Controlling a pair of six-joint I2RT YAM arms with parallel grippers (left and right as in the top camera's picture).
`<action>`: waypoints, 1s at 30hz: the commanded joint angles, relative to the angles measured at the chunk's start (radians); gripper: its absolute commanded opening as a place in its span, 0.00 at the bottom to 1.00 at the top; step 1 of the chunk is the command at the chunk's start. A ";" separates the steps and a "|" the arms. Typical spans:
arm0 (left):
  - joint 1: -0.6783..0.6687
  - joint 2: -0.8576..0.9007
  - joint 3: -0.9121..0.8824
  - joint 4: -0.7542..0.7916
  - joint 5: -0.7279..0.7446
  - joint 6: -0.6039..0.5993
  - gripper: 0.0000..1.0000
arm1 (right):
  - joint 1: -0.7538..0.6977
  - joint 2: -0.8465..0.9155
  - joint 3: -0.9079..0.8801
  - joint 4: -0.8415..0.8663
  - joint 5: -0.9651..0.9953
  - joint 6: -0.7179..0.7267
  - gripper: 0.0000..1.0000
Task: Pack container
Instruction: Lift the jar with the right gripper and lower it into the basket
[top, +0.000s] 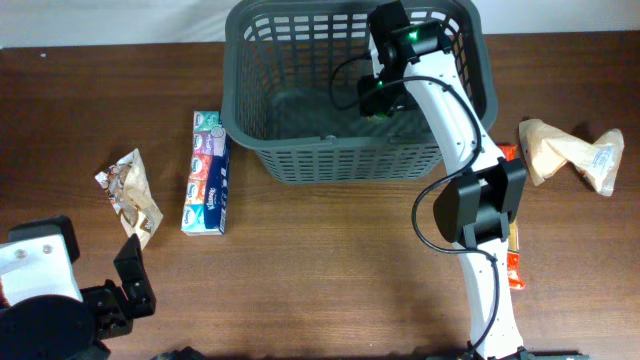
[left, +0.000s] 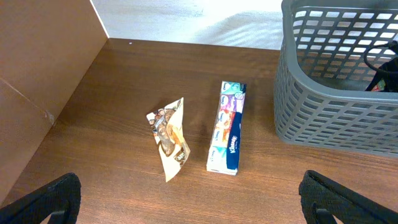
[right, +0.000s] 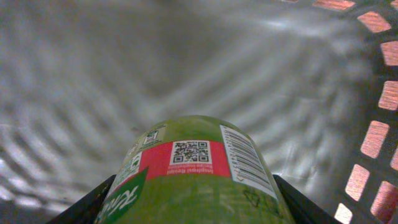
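Where the brown wooden table (top: 320, 250) fills the overhead frame, the container (top: 340, 160) sits upper centre. Only the right wrist view shows the right gripper (right: 193, 193) clamped on a green canister (right: 193, 165) inside it. The left gripper (left: 189, 186) stands fully open, holding nothing.

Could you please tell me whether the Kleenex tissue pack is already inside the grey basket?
No, the Kleenex tissue pack lies flat on the wooden table, outside the basket and beside its wall.

Left claw (left: 196, 202) wide apart; right claw (right: 196, 210) grips green canister (right: 193, 162).
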 joint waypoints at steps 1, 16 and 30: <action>0.006 0.001 -0.003 0.000 0.004 0.013 1.00 | -0.003 0.002 -0.003 0.006 0.013 -0.003 0.19; 0.006 0.001 -0.003 0.000 0.003 0.013 1.00 | -0.003 0.002 -0.043 0.009 0.013 -0.003 0.21; 0.006 0.001 -0.003 0.000 0.004 0.013 0.99 | -0.003 0.002 -0.078 0.014 0.013 -0.003 0.58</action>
